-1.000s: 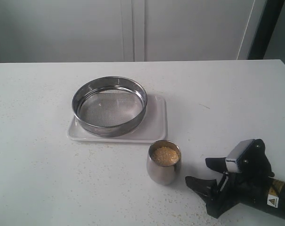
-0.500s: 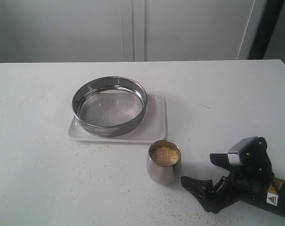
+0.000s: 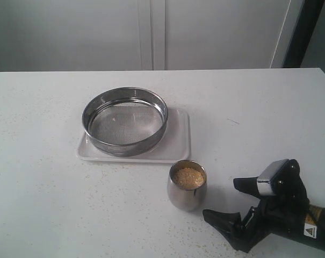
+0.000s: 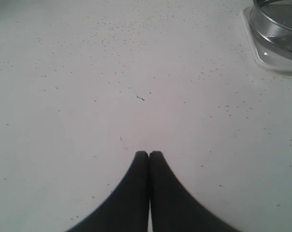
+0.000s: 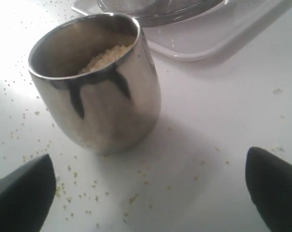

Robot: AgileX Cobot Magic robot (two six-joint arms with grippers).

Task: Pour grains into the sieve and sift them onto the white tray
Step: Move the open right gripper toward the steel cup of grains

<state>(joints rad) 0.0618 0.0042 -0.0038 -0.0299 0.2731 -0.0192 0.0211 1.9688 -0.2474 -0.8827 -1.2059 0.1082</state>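
Note:
The sieve (image 3: 123, 121), a wide steel ring with mesh bottom, rests on the white tray (image 3: 178, 146) at mid-table. In front of it stands a small rounded steel cup (image 3: 187, 187) holding golden-yellow grains (image 3: 188, 177). My right gripper (image 3: 221, 199) is open just right of the cup, its jaws spread wide and apart from it. In the right wrist view the cup (image 5: 100, 96) with grains (image 5: 107, 57) stands ahead of the open gripper (image 5: 148, 181), not between the fingers. My left gripper (image 4: 149, 154) is shut on nothing over bare table; the sieve (image 4: 281, 21) and tray (image 4: 266, 62) lie off to one side.
Stray grains (image 5: 68, 159) are scattered on the white tabletop around the cup. The table's back edge (image 3: 162, 70) meets a pale wall. The left arm does not show in the exterior view.
My right gripper has shifted left toward the cup and dropped slightly, jaws still spread. Cup, sieve and tray have not moved.

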